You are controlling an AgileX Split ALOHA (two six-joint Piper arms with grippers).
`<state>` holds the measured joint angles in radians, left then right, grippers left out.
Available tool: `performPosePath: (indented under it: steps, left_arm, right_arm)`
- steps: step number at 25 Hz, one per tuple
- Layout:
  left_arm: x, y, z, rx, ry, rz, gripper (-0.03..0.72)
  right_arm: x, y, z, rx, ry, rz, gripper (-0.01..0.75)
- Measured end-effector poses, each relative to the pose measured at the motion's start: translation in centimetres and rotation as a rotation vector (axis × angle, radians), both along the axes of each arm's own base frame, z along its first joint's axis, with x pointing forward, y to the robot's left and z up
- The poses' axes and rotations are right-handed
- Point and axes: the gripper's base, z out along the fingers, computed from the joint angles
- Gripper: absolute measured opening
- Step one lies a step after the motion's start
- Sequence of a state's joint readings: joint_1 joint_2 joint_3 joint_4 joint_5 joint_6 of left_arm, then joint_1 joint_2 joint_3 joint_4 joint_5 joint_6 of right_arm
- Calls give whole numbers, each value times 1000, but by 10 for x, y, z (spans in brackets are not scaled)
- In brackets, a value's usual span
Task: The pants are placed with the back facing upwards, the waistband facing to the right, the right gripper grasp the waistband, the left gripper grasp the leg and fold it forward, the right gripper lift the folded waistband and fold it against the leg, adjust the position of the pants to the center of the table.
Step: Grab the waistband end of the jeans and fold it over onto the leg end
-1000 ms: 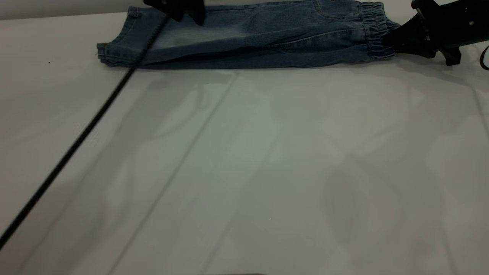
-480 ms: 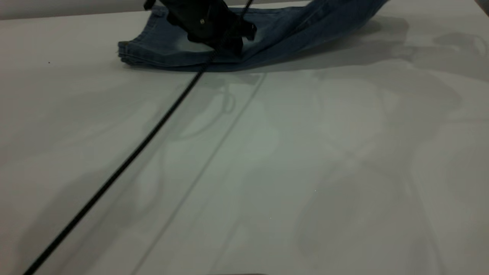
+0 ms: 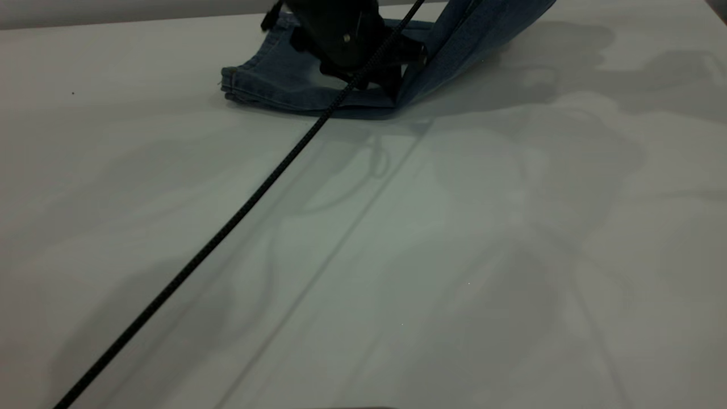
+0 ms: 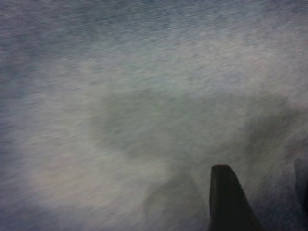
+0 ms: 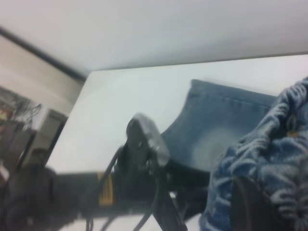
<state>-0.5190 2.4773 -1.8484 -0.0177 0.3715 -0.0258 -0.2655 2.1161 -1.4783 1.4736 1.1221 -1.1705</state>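
With the waistband [image 5: 284, 139] clamped in the right gripper [image 5: 250, 202] and lifted over the leg [image 3: 284, 79], second fold underway; left gripper [image 3: 363, 57] pins the leg, fingers unclear. Next: lower waistband onto hem.

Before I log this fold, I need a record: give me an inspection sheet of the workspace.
Surface: table, white, shadowed.
Job's things: pants, leg end flat; waistband lifted, right half raised off the table.
Clutter: nothing seen.
Grippers: left gripper pressing down on the leg; jaws' state unclear. Right gripper holds the waistband, out of the exterior view.
Cables: black ribbed cable crossing the table diagonally.
Surroundings: wall and blurred furniture beyond the table edge in the right wrist view.
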Motion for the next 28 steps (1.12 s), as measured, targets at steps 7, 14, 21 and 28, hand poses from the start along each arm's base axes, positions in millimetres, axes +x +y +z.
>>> performPosePath:
  steps: [7,14,21,28]
  left_arm:
    - [36,59,71,161,0,61,343]
    - [50,115,65,210,89,169,343]
    - [50,117,23,240,169,167,343]
    - [49,114,-13,216,236,175,343]
  right_arm:
    - [-4,45,-5,-81,19,165,57]
    - [-12,113,-8,-115,14,332,57]
    - [-10,158,-9,-152,-21,296,57]
    - [-7,165,-6,-123,-41,255,57]
